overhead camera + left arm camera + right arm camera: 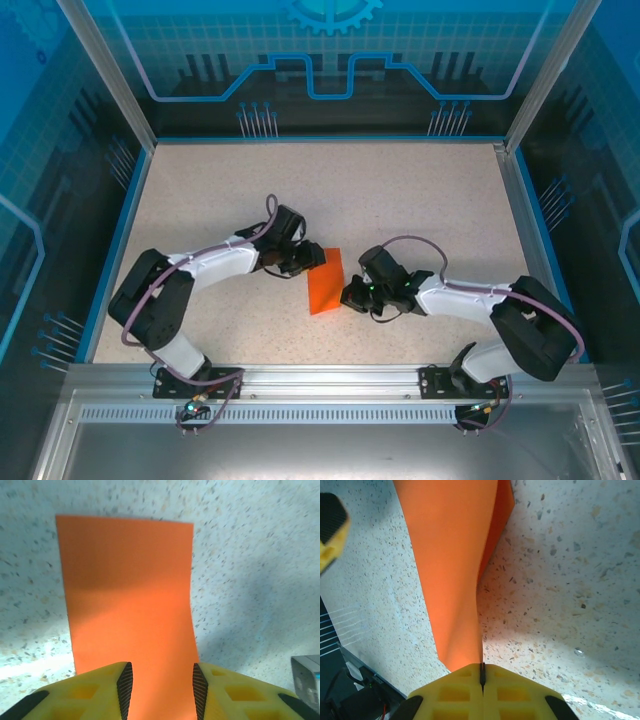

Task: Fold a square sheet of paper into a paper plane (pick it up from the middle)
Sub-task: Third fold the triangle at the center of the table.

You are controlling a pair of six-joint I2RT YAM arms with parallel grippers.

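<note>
From the top external view, the orange sheet (326, 281), already folded to a narrow strip, lay on the table (430, 200) between the two arms, with the left gripper (306, 263) at its upper end and the right gripper (351, 295) at its lower right edge. With both tools that close, either arm pulling away could have dragged or torn the thin paper. In the left wrist view, the left gripper (161, 690) had its jaws spread, the strip (127, 600) running between the pads (125, 687) without being clamped. Not held by this gripper, the paper could have slid or swung round if the other arm tugged, spoiling the alignment of the next fold. In the right wrist view, the right gripper (481, 677) had its jaws pressed together, pinching one layer of the sheet (447, 555) at its edge and lifting it off the lower layer. A pinch that near the rim looked likely to slip free, or to crumple the corner and leave a stray crease.
</note>
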